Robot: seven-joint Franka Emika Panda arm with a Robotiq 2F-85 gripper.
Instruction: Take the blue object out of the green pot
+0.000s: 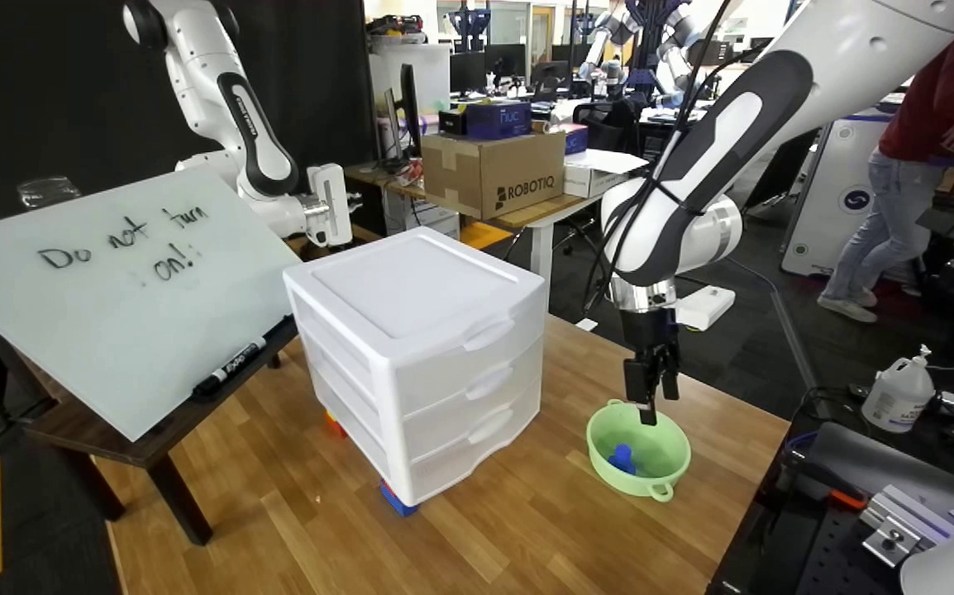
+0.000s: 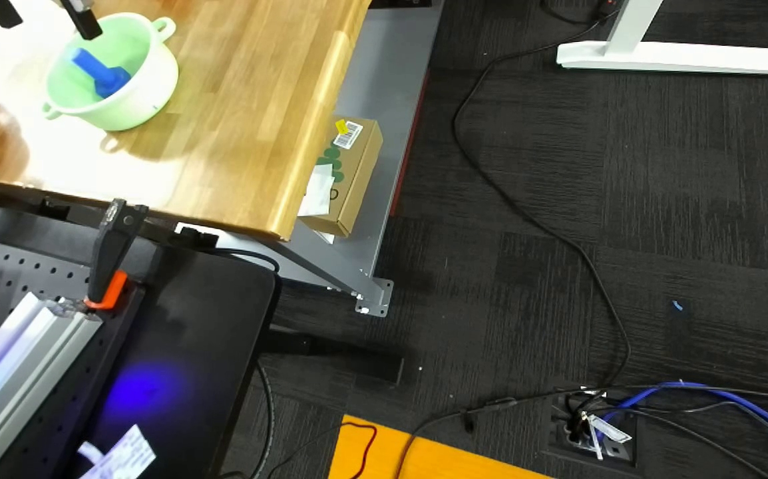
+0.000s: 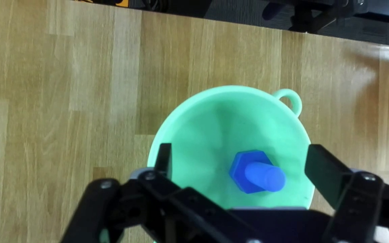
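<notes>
Blue and likely light and hard, the peg (image 3: 257,172) sits in the green pot (image 3: 211,141), lower right in the wrist view. The empty end effector (image 3: 240,158) is spread wide; best pinch the round stem (image 3: 267,177).

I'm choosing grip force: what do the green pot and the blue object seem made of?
Green pot: probably plastic, smooth and satin-looking; its rim and loop handle look moulded in one piece. Blue object: likely rigid plastic, fairly matte; uniform colour, crisp hexagonal base.
</notes>
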